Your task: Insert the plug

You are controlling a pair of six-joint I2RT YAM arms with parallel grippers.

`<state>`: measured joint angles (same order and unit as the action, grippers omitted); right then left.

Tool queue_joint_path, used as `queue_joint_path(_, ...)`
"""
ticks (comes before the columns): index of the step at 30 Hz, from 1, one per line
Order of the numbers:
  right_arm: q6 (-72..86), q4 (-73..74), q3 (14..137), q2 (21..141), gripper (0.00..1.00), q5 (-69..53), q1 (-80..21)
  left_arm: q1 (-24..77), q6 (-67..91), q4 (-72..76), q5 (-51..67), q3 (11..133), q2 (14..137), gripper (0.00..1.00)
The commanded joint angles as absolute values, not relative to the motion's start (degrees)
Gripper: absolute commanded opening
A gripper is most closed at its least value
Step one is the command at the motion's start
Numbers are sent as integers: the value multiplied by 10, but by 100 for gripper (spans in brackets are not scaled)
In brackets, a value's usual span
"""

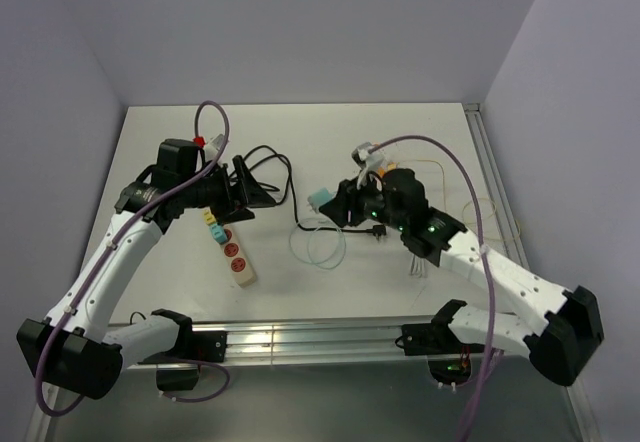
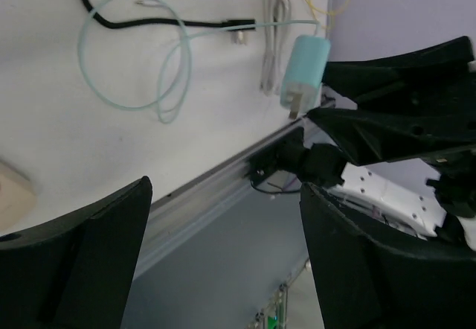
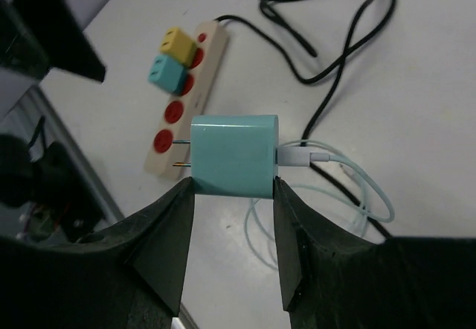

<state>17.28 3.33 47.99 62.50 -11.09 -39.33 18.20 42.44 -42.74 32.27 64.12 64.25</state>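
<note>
Plug [image 1: 322, 198] — top view: teal, aloft mid-table, pinched by right gripper [image 1: 338, 202]; power strip [image 1: 232, 252] well apart to its left. Left wrist: left gripper [image 2: 223, 262] spread, empty. Right wrist: jaws clamp plug's flat sides, prongs facing strip. Likely light, rigid, slick; grip the body, not the cable [image 3: 349, 187].

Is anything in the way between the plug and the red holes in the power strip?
Possibly the left gripper, close by. The right gripper holds the teal charger plug, and the black cable crosses the table between its prongs and the power strip. A yellow adapter and a teal adapter fill two sockets; two red sockets are free.
</note>
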Motion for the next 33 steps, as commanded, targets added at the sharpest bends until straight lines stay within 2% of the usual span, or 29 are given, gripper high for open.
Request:
queue_joint_path(1, 152, -33, 433, 555, 0, -219, -399, 181, 399, -380, 433, 630, 621, 86)
queue_joint_path(6, 122, -14, 418, 528, 0, -297, -402, 181, 380, -407, 425, 619, 620, 86)
queue_joint_path(10, 70, 36, 445, 548, 0, -371, -414, 182, 378, -397, 496, 598, 633, 85)
queue_joint_path(15, 36, 72, 466, 575, 0, -410, -458, 214, 388, -386, 509, 570, 637, 84)
queue_joint_path(28, 6, 91, 517, 622, 0, -372, -505, 301, 482, -286, 532, 508, 635, 81)
queue_joint_path(33, 5, 105, 533, 636, 0, -354, -521, 326, 520, -236, 542, 499, 640, 73)
